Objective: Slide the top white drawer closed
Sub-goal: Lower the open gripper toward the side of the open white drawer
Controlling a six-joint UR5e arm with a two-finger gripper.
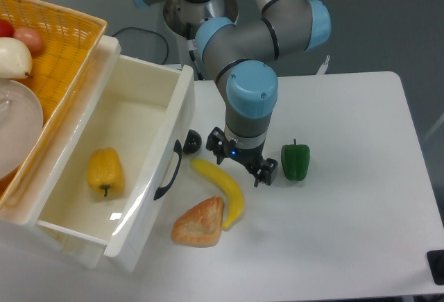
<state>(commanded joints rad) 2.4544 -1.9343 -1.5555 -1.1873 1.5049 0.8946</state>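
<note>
One fixed camera looks down steeply from above and in front of the surface (347, 232), facing the robot's base at the top of frame. It sits fairly near: the white surface fills most of the view, with its right edge and far right corner inside the picture. The arm reaches toward the camera, so its end effector (240, 157) shows from above near the middle. At left, the top white drawer (132, 118) and wicker basket (59, 35) are cropped by the frame.
</note>
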